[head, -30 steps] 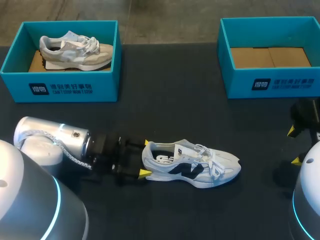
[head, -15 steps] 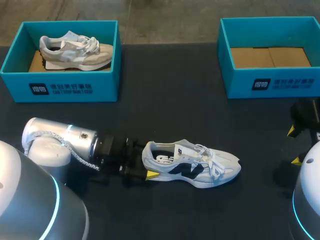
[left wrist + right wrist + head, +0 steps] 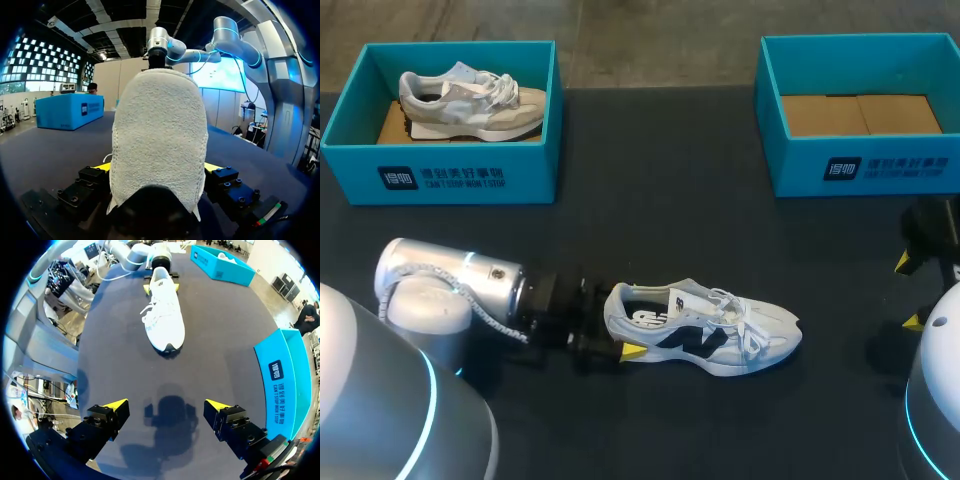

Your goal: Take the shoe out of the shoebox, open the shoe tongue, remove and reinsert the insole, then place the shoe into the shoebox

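Yellow-tipped, the left gripper (image 3: 157,167) sits around the heel of the shoe (image 3: 705,335); it merely brackets it, not clamping yet. The right gripper (image 3: 170,405) hangs spread and empty over the dark table (image 3: 650,230). By my reading only the first step is done: the shoe stands upright near the table's front, outside the empty teal shoebox (image 3: 860,165); tongue, insole and return remain. It is white with dark side panels, laced, insole seated inside.

You're working on a black table (image 3: 660,190) with a matte top. Light comes from overhead and falls evenly across it. In the right wrist view a soft, blurred shadow (image 3: 170,412) lies on the tabletop.
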{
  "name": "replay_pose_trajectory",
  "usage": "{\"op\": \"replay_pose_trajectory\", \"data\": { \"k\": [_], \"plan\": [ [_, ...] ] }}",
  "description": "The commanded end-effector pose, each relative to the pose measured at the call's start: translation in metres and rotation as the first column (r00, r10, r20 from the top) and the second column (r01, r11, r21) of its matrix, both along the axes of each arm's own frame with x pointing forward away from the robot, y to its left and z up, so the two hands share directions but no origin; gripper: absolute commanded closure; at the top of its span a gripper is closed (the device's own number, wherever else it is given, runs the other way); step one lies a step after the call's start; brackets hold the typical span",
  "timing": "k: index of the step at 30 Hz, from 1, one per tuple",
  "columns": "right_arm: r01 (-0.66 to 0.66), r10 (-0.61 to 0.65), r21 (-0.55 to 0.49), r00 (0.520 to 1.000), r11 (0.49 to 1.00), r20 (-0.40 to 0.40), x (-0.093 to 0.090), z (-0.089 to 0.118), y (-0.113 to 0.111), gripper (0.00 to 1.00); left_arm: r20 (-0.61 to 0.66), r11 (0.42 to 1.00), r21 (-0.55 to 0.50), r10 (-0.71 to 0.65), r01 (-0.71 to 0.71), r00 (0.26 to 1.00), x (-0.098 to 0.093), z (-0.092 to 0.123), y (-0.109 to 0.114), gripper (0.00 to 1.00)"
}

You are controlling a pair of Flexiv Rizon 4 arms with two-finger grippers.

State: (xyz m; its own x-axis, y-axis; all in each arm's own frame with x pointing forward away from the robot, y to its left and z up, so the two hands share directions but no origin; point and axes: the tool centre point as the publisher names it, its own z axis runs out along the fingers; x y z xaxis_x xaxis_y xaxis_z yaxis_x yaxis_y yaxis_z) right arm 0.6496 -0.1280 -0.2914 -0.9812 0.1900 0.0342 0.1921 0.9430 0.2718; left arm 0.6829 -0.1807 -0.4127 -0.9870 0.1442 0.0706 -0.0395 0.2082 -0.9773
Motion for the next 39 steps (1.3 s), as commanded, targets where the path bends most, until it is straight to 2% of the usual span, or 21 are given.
{"op": "replay_pose_trajectory", "data": {
  "k": [1, 4, 5, 7, 27, 31, 39],
  "plan": [
    [0.000, 0.000, -0.002, 1.000, 1.000, 0.002, -0.002, 0.000, 0.000, 0.00, -0.002, 1.000, -0.002, -0.002, 0.002, 1.000, 0.001, -0.002, -0.003, 0.00],
    [0.000, 0.000, -0.002, 1.000, 1.000, 0.002, -0.002, 0.000, 0.000, 0.00, -0.004, 1.000, -0.003, -0.002, 0.002, 1.000, 0.000, -0.002, -0.005, 0.02],
    [0.000, 0.000, -0.002, 1.000, 1.000, 0.002, -0.002, 0.000, 0.000, 0.00, -0.004, 1.000, -0.003, -0.001, 0.001, 1.000, 0.001, -0.003, -0.005, 0.43],
    [0.000, 0.000, -0.002, 1.000, 1.000, 0.002, -0.002, 0.000, 0.000, 0.00, -0.004, 1.000, -0.003, 0.000, 0.000, 1.000, 0.001, -0.003, -0.005, 1.00],
    [0.000, 0.000, -0.002, 1.000, 1.000, 0.002, -0.002, 0.000, 0.000, 0.00, -0.001, 1.000, 0.003, -0.007, 0.007, 1.000, 0.000, -0.007, -0.003, 1.00],
    [-0.019, 0.019, -0.016, 1.000, 1.000, 0.004, 0.009, 0.013, 0.012, 0.00, -0.001, 1.000, 0.003, -0.007, 0.007, 1.000, 0.000, -0.007, -0.003, 1.00],
    [-0.013, 0.014, -0.065, 1.000, 0.998, 0.023, 0.015, 0.040, 0.051, 0.00, -0.001, 1.000, 0.003, -0.007, 0.007, 1.000, 0.000, -0.007, -0.003, 1.00]
  ]
}}
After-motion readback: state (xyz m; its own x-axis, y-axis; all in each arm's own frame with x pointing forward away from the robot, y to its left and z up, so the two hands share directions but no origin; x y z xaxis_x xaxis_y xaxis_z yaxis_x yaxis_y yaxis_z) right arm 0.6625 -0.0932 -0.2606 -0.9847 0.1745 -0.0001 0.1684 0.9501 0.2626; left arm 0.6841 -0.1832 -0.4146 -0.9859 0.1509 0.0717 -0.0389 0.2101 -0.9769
